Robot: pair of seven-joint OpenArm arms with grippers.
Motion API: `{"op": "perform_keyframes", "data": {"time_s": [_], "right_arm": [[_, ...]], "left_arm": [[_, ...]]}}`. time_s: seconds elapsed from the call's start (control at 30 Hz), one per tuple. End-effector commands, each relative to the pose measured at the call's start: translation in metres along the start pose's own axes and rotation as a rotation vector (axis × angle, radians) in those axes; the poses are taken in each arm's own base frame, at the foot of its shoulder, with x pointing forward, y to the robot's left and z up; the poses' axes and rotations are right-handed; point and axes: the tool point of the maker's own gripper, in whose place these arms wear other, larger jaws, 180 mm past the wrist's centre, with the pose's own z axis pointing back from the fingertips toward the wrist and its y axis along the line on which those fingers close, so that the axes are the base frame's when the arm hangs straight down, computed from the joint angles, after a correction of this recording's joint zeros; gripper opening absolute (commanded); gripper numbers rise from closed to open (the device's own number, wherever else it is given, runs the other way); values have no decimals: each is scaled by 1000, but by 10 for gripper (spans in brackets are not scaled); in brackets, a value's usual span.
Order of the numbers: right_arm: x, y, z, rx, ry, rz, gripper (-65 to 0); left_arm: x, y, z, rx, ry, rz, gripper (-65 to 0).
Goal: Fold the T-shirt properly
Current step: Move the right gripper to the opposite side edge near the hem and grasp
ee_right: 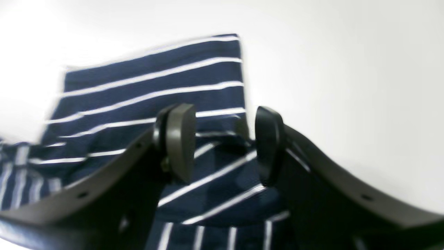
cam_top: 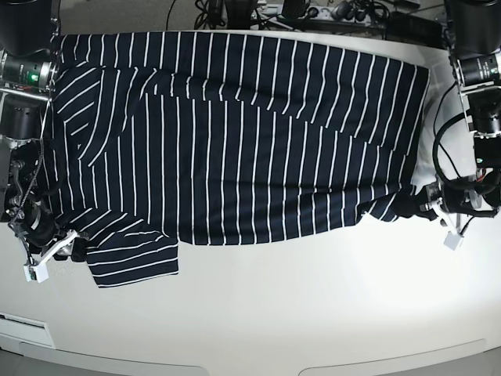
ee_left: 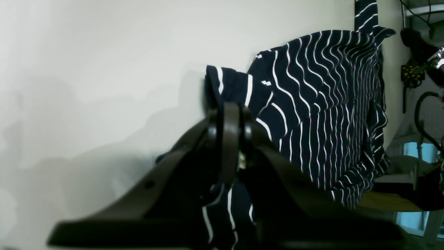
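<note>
Two arms sit at the sides of the white table (cam_top: pixel 258 313), where the T-shirt (cam_top: pixel 250 133) lies spread out. Only the left wrist view shows the left gripper (ee_left: pixel 230 139) pinched shut on a bunched-up bit of shirt. Only the right wrist view shows the right gripper (ee_right: pixel 222 142) with its jaws apart over a sleeve.
</note>
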Motion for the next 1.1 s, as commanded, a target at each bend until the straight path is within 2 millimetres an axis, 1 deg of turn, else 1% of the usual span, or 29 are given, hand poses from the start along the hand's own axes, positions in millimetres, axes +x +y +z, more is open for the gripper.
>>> {"op": "perform_keyframes", "data": {"time_s": [0.0,0.07,0.23,0.33,0.37,0.4,0.43,0.47,0.5,0.63,0.73,0.8,0.83,0.87,0.9,1.0,1.03,1.07], "right_arm": [[25,-5,4,-16,-68,17,-345],[19,-4,3,-20,-64,19,-345],[14,2,-1,-12,-72,22,-345],[19,-7,-1,-72,-108,32,-348],[21,-12,0,-96,-116,28,-371],[22,-17,1,-124,-119,14,-428],[22,-20,1,-145,-120,2,-520],[22,-22,1,-155,-121,-3,-628],[22,-23,2,-161,-121,-7,-650],[27,-24,3,-152,-124,-10,-650],[34,-19,6,-98,-123,-2,-650],[30,-15,8,-60,-92,21,-650],[24,-16,8,-58,-63,33,-650],[15,-20,9,-69,-29,45,-612],[7,-22,9,-78,1,52,-552],[-17,-31,14,-96,52,58,-332],[-23,-34,16,-102,64,58,-298],[-29,-38,18,-115,76,55,-297]], "left_arm": [[23,-6,13,-7,-54,-37,-650],[23,-7,12,-8,-54,-36,-650],[23,-7,12,-8,-55,-36,-650],[24,-6,13,-8,-60,-36,-650],[24,-6,13,-7,-60,-36,-650],[24,-6,13,-7,-60,-36,-650],[24,-7,12,-8,-60,-36,-650],[24,-7,12,-9,-61,-36,-650],[25,-7,12,-9,-64,-37,-650],[29,-7,13,-9,-84,-38,-650],[31,-7,13,-9,-93,-38,-650],[30,-7,13,-8,-92,-38,-650],[30,-6,14,-5,-90,-37,-650],[29,-6,14,-5,-90,-37,-650],[29,-6,14,-4,-90,-37,-650],[31,-6,15,-4,-94,-39,-650],[31,-6,15,-4,-93,-39,-650],[31,-6,15,-4,-94,-39,-650]]}}
